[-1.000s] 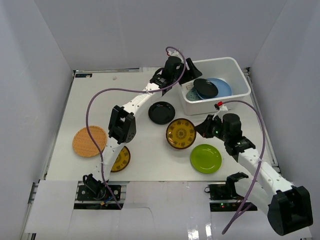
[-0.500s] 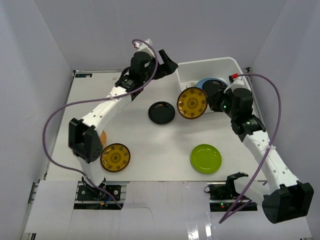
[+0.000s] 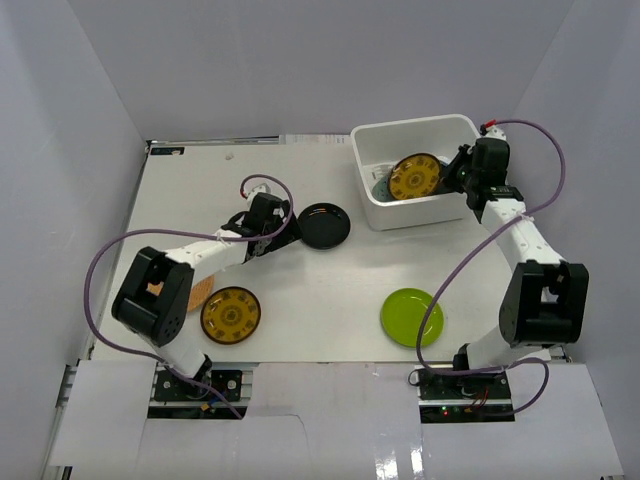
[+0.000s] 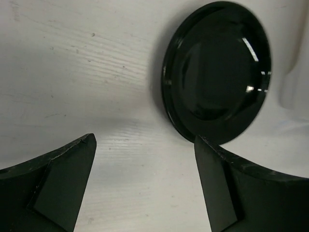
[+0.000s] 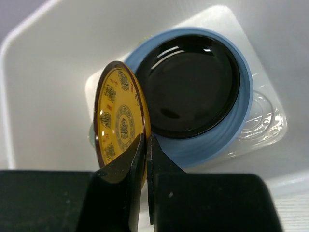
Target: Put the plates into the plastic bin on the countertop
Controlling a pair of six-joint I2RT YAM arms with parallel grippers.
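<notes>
Off-white countertop (image 3: 300, 290): right gripper (image 5: 146, 140) pinches patterned yellow plate (image 5: 118, 123) (on edge) over plastic bin (image 3: 420, 212); left gripper (image 4: 145, 145), jaws spread, has black plate (image 4: 217, 72) at one o'clock.

**Where each thing lies**

I see the bin (image 3: 425, 212) at the far right of the countertop (image 3: 300, 280). Inside it, two stacked plates (image 5: 193, 92) lie on the bottom. An upright plate (image 5: 119, 121) stands on edge close by them, between the fingers of the right gripper (image 5: 146, 140). Left of the bin, a lone plate (image 3: 324, 224) lies just ahead of the left gripper (image 4: 145, 140). Near the front edge lie a left plate (image 3: 231, 313) and a right plate (image 3: 411, 317), well apart.
</notes>
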